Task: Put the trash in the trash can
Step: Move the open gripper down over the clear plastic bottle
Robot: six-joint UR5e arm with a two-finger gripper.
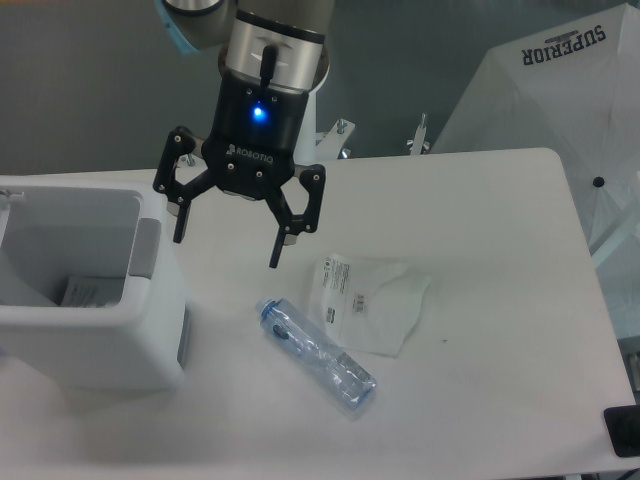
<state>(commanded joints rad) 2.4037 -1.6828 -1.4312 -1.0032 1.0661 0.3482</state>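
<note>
A clear plastic bottle (318, 355) with a blue cap lies on its side on the white table, cap toward the upper left. Just right of it a flat whitish pouch (368, 300) with a printed label lies flat, touching or slightly overlapping the bottle. The white boxy trash can (85, 290) stands at the left, open on top, with a labelled item visible inside. My gripper (228, 240) hangs open above the table between the trash can and the trash, with nothing between its fingers.
A white fabric umbrella or light diffuser (560, 110) printed "SUPERIOR" stands at the back right beyond the table edge. Metal clamps (420, 135) sit at the table's far edge. A dark object (625, 430) sits at the lower right corner.
</note>
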